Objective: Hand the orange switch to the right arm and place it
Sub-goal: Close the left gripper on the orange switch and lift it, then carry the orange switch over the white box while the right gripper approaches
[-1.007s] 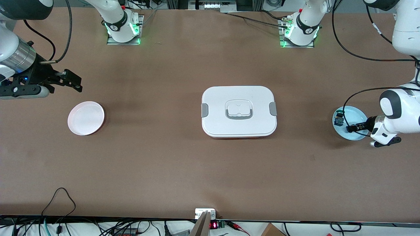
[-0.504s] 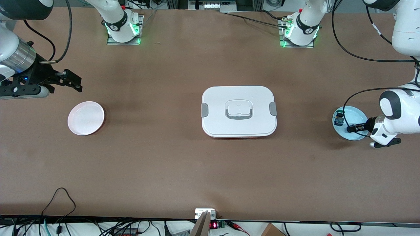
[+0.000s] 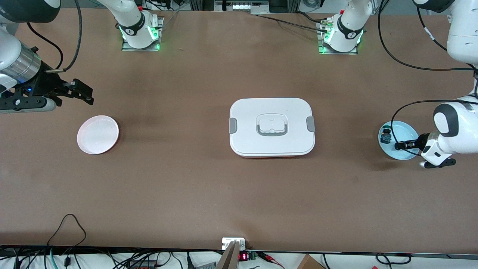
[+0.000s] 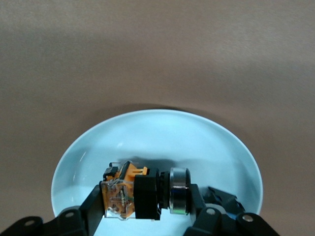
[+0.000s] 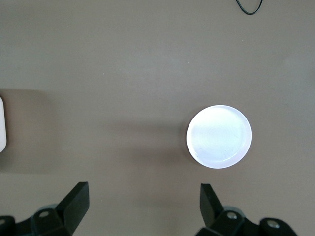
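Observation:
The orange switch lies sideways over the light blue plate, with its orange end at one finger and its silver-ringed cap at the other. My left gripper is shut on it, one finger at each end. In the front view my left gripper is over the blue plate at the left arm's end of the table. My right gripper is open and empty and waits in the air near the pink plate. In the right wrist view my right gripper is over bare table beside the pink plate.
A tiny black switch with blue and green parts lies on the blue plate's edge toward the table's middle. A white lidded box with grey clips stands at the table's centre. Cables run along the table's edge nearest the front camera.
My left arm has shifted slightly toward its own end of the table, its gripper still over the blue plate. The right arm has not moved.

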Action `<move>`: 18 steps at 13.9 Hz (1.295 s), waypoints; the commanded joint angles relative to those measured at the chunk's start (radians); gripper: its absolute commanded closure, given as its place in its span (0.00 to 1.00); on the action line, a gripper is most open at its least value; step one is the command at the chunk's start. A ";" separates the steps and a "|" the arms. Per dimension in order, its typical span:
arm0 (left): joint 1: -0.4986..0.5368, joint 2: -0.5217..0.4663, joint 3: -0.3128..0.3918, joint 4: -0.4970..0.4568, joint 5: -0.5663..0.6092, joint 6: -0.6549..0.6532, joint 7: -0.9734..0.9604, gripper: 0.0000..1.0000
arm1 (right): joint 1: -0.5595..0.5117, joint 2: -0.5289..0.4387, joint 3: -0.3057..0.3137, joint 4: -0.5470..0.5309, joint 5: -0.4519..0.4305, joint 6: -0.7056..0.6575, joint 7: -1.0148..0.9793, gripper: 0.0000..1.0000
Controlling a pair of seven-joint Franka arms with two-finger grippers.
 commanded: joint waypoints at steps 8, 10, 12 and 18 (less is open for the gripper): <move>0.015 -0.067 -0.116 0.296 -0.103 -0.501 0.452 0.63 | 0.000 0.001 0.001 0.012 -0.004 -0.003 0.002 0.00; 0.002 -0.073 -0.117 0.297 -0.254 -0.549 0.497 0.63 | 0.003 0.001 0.001 0.012 -0.007 -0.002 0.005 0.00; 0.008 -0.072 -0.153 0.286 -0.385 -0.628 0.554 0.62 | 0.001 0.001 0.001 0.018 -0.010 -0.002 -0.009 0.00; -0.005 -0.021 -0.386 0.279 -0.748 -0.643 0.865 0.65 | -0.002 0.010 -0.001 0.043 -0.003 -0.016 -0.009 0.00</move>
